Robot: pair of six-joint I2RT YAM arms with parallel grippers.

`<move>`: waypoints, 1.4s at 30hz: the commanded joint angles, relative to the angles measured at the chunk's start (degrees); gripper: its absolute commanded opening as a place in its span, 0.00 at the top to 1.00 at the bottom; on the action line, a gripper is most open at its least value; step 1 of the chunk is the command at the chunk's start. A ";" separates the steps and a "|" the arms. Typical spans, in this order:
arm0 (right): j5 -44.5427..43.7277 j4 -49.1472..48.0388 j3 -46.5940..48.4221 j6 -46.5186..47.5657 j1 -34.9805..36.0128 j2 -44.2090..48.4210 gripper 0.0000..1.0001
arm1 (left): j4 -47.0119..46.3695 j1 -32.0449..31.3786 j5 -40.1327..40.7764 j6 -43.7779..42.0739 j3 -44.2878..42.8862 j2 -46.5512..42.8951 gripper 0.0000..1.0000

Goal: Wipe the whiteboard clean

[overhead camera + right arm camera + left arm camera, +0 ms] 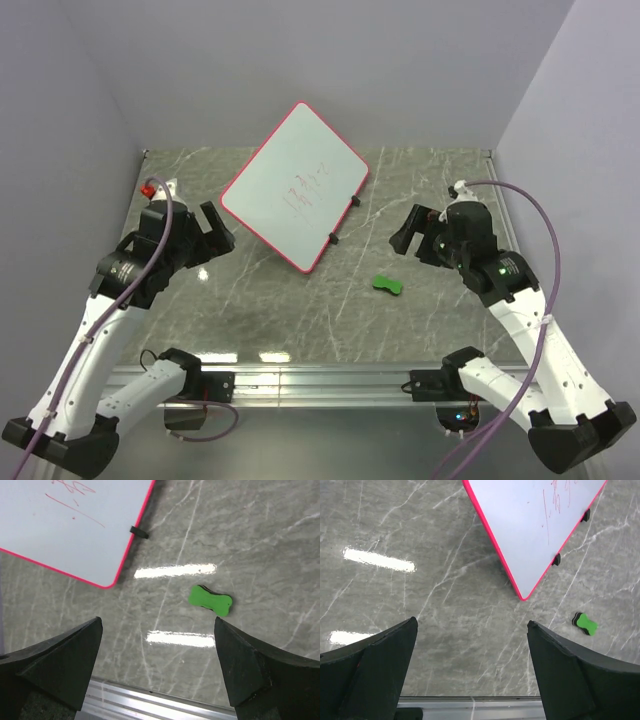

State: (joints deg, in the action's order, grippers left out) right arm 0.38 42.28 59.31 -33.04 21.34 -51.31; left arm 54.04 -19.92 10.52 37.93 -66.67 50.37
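The whiteboard (292, 185) lies tilted at the back middle of the table, white with a red-pink rim, two black feet on its right edge and red scribbles near its middle. It also shows in the left wrist view (530, 525) and the right wrist view (70, 525). A small green bone-shaped eraser (387, 285) lies on the table to its lower right, and shows in the left wrist view (585, 624) and the right wrist view (210, 600). My left gripper (213, 232) is open and empty left of the board. My right gripper (412, 238) is open and empty, above and right of the eraser.
The grey marble table (300, 320) ends in a metal rail (320, 378) at the near edge. Walls close in at the back and both sides. A small red fitting (148, 189) sits on top of my left gripper.
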 commanded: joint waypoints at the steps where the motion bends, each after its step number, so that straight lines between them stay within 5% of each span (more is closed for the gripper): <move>1: -0.56 2.63 0.37 4.20 0.19 1.56 0.00 | -0.96 -1.17 -1.03 -2.77 -2.76 -0.80 0.01; 13: -16.81 6.85 -2.35 13.35 16.35 -15.74 0.00 | 3.87 -2.67 1.69 -3.92 -2.76 -3.70 0.01; 28: -14.79 -5.37 5.02 17.74 16.10 -45.35 0.00 | 9.32 -2.67 1.60 0.47 -0.65 -8.88 0.02; 35: -13.39 -9.58 2.66 18.01 12.41 -48.01 0.00 | 12.31 -2.67 2.57 1.27 -2.67 -8.53 0.02; 42: -11.37 -11.26 -3.58 16.95 10.21 -40.90 0.00 | 13.37 -2.67 3.36 2.23 -3.64 -7.83 0.03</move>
State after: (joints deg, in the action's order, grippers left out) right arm -11.75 32.73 57.63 -15.81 32.01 -96.44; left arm 66.30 -22.44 12.53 38.92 -67.99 42.02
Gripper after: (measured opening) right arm 0.994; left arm 0.973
